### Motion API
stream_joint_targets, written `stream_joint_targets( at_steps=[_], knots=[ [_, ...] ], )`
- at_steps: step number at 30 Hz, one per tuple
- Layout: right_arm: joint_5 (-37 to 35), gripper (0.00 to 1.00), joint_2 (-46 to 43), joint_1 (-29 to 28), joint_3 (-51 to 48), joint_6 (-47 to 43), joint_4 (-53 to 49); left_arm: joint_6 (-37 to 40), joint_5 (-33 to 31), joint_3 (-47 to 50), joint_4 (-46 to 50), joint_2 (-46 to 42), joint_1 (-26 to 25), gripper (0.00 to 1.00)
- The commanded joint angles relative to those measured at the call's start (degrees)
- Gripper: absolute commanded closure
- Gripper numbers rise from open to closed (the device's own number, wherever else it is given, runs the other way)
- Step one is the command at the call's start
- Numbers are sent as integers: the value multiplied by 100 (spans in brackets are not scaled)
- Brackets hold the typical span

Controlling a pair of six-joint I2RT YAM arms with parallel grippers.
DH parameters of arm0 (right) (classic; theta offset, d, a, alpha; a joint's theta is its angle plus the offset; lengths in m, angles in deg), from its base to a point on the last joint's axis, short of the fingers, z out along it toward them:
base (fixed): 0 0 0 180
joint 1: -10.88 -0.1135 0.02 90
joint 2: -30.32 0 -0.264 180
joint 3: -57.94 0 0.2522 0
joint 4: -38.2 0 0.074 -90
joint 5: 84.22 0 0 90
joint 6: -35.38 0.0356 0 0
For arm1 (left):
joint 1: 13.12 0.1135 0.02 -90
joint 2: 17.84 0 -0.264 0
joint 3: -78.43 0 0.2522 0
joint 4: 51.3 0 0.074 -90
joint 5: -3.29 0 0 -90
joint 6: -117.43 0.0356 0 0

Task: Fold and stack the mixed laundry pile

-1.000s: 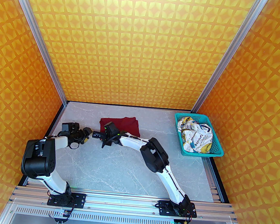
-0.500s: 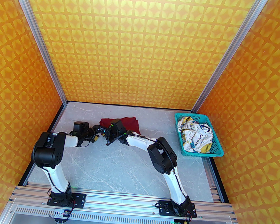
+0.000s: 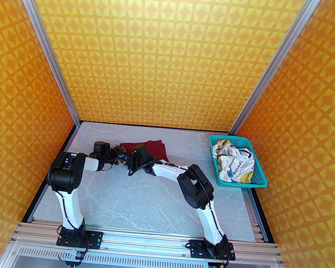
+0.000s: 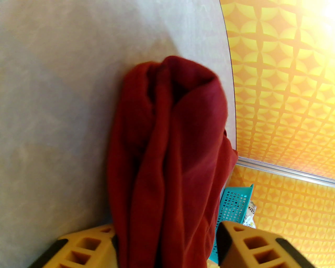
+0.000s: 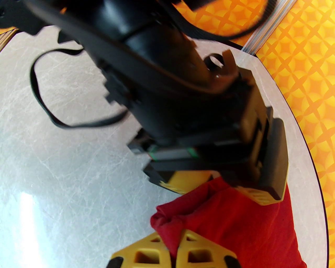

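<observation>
Looking down on the bench point(image 3: 138, 203) now: finding the dark red T-shirt point(image 3: 154, 147) at twelve o'clock, lying rumpled close to the far edge. Crowding its nine o'clock end with both arms, wrists almost nose to nose. Pinching that end with the right tool point(image 5: 174, 248), yellow fingers pressed flat together on a fold of red cloth at six o'clock of the right wrist view. Straddling the same bunched cloth with the left tool point(image 4: 167, 231), jaws roughly halfway apart: one finger against the fabric at seven o'clock of the left wrist view, the other at five o'clock with a thin sliver of gap beside the cloth, so not clamped on it. Seeing from that wrist a thick red roll running off toward twelve o'clock and stopping short of the bench's far edge. Spotting the teal basket point(image 3: 263, 179) at two o'clock on the bench, tucked in the far right corner, well apart from both arms. Inside it, the white printed garment point(image 3: 234, 165), blue, mustard and black marks all over, crumpled in a heap rising above the rim.
</observation>
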Motion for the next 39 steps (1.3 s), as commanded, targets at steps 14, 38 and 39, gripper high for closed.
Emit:
stream_joint_targets(
  at_steps=[14, 38, 39],
  knots=[
    [-147, 38, -1769, 452, -1977, 2698, 777, 2910, -531, -1594, 3171, -378, 119, 100],
    [-33, 83, -493, 1858, -1235, 6148, -2023, 4462, -205, -2305, 4375, -429, 646, 100],
    [-118, 83, -528, 1857, -1282, 6110, -2070, 4503, -193, -2317, 4412, -440, 702, 100]
  ],
)
